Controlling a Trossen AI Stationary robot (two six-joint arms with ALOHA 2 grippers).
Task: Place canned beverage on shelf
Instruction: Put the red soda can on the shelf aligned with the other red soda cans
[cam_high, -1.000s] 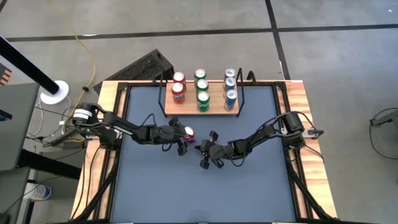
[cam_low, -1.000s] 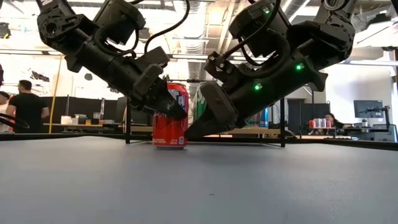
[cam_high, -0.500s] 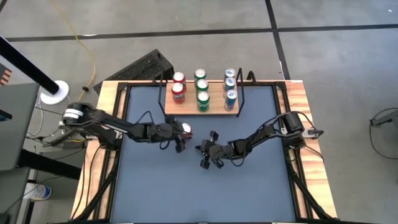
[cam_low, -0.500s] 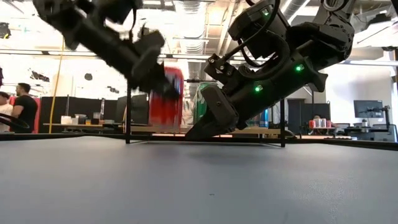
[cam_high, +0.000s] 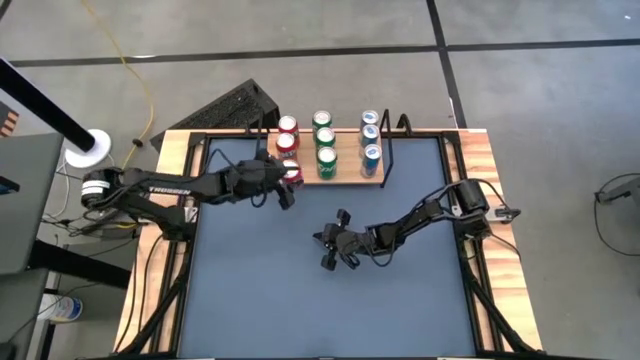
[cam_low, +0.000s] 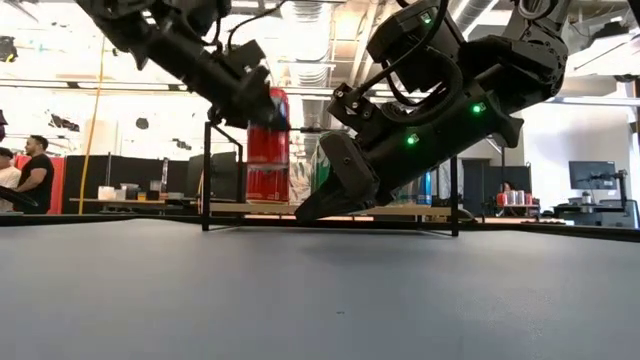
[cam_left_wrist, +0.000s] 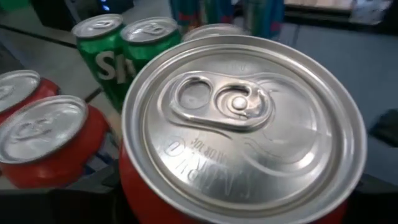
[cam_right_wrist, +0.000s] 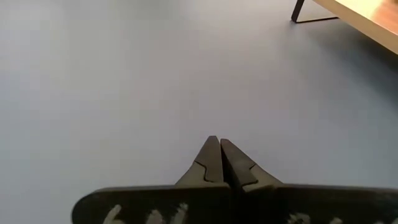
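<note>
Lifted off the dark blue-grey tabletop (cam_high: 300, 300), the red aluminium can (cam_high: 291, 173) now hangs pinched in the left gripper (cam_high: 284, 179) above the light-wood, wire-framed shelf (cam_high: 347, 176)'s front-left corner; right gripper (cam_high: 331, 250) rests pressed together mid-table.

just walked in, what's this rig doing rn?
Stocking cans on the shelf. The left tool holds a red can, lifted off the table and at the shelf's left front edge, near the two red cans already there. Three green cans and three blue cans fill the other rows. The right tool is shut, empty, low over mid-table.
</note>
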